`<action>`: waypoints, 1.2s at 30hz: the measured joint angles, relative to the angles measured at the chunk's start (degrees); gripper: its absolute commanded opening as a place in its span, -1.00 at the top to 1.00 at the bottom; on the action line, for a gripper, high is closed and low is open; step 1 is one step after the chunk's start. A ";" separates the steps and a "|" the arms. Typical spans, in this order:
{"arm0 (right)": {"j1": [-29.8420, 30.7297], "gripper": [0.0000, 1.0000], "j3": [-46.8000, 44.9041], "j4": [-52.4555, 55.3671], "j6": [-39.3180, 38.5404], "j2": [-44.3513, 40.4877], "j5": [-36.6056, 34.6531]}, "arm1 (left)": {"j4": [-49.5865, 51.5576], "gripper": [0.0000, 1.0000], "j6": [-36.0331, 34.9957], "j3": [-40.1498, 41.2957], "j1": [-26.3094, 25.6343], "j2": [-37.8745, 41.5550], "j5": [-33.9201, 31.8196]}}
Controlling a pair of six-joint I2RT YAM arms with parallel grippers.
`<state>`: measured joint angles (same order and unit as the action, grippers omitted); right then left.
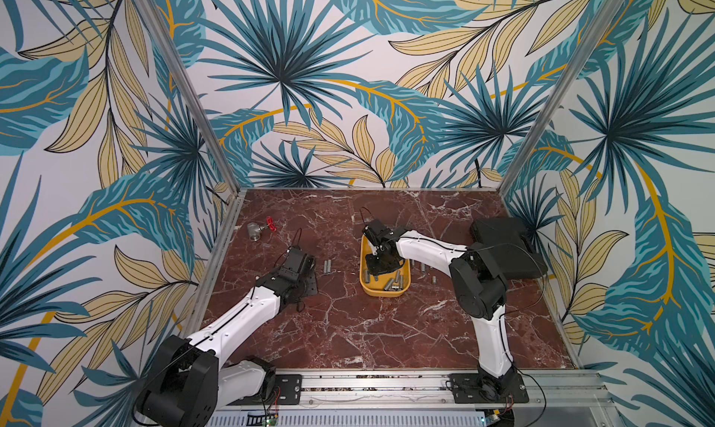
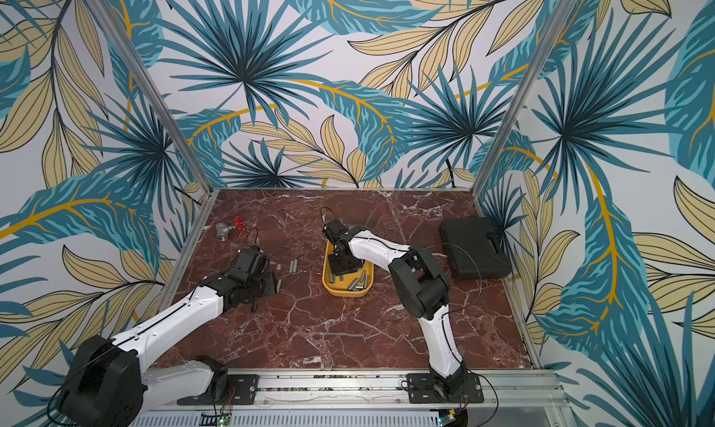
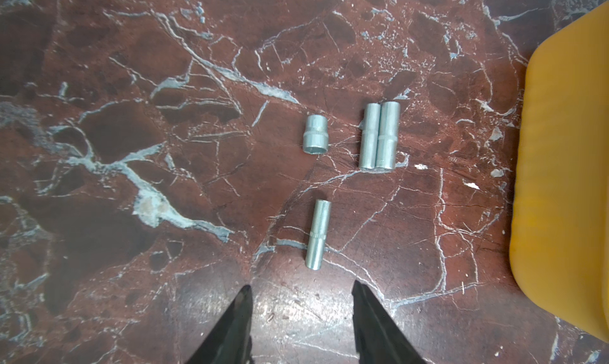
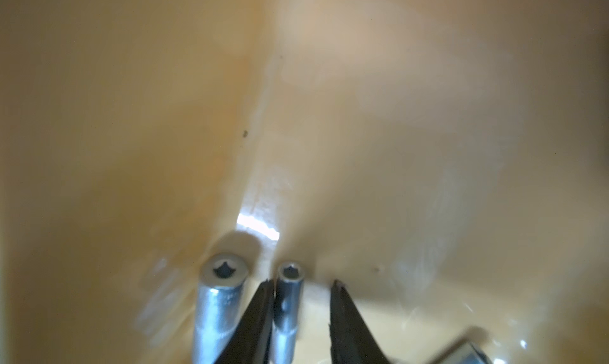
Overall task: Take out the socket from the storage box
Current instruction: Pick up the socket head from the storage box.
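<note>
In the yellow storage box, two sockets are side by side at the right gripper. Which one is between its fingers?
The thinner socket, touching one finger with a gap to the other. The thicker socket is outside the fingers.

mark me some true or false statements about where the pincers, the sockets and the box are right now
1. The right pincer is down inside the storage box. True.
2. The left pincer grips a socket. False: its jaws are open and empty above the table.
3. The right pincer's jaws straddle a thin socket. True.
4. The black case lies open. False: it is shut.
5. The storage box is empty. False: several sockets lie in it.
</note>
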<state>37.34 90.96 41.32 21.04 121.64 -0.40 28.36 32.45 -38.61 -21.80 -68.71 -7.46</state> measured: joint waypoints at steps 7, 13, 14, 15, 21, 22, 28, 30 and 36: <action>0.04 0.50 0.07 0.94 -0.52 0.00 -2.19 | -0.52 -0.05 0.04 0.76 0.00 0.00 0.24; 0.04 0.69 0.02 0.92 -0.46 0.00 -2.16 | -0.50 -0.05 0.20 0.98 0.00 0.02 0.42; 0.04 0.71 -0.02 0.83 -0.46 0.00 -2.16 | -0.48 -0.05 0.20 0.98 0.00 0.09 0.39; 0.04 0.73 -0.09 0.76 -0.48 0.00 -2.14 | -0.48 -0.05 0.20 0.98 0.00 0.15 0.42; -0.11 0.81 -0.11 0.55 -0.48 -0.13 -1.90 | -0.50 -0.05 0.24 0.98 0.00 0.28 0.42; -0.20 0.81 -0.11 0.55 -0.48 -0.26 -1.66 | -0.50 -0.05 0.26 0.98 0.00 0.28 0.42; -2.08 0.82 -0.20 0.59 -0.50 -3.52 -0.17 | -0.50 -0.05 0.44 0.98 0.00 0.28 0.46; -3.21 0.82 -0.20 0.59 -0.50 -5.73 0.22 | -0.50 -0.06 0.44 0.98 0.02 0.28 0.48; -7.37 0.82 -1.22 0.35 -0.52 -13.55 1.01 | -0.55 -0.06 0.46 0.98 0.02 0.28 0.70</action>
<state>29.98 89.73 41.67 20.51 108.09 0.60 27.81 32.91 -37.63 -21.78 -68.42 -6.76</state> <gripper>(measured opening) 0.134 0.527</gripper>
